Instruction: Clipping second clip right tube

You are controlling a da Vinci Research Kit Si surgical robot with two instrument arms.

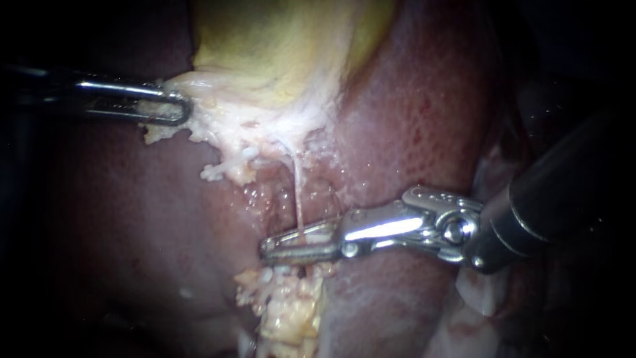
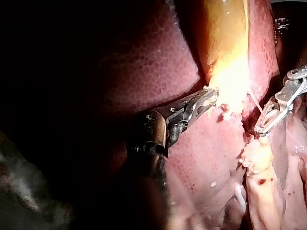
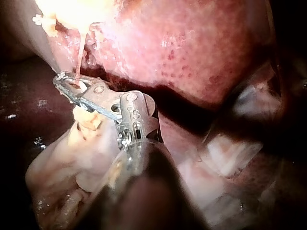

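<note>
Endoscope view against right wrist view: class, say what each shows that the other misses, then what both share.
Only the endoscope view: the left tool, shut on pale tissue at the gallbladder's edge. Only the right wrist view: most of the pale mass under the right tool; the endoscope catches just its top. Both: the right tool at the thin tube, and the liver.

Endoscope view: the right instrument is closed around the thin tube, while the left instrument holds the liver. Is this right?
Not quite. The left instrument holds the pale lower edge of the gallbladder, not the liver; the endoscope view shows this. The right instrument is indeed closed around the thin tube.
</note>
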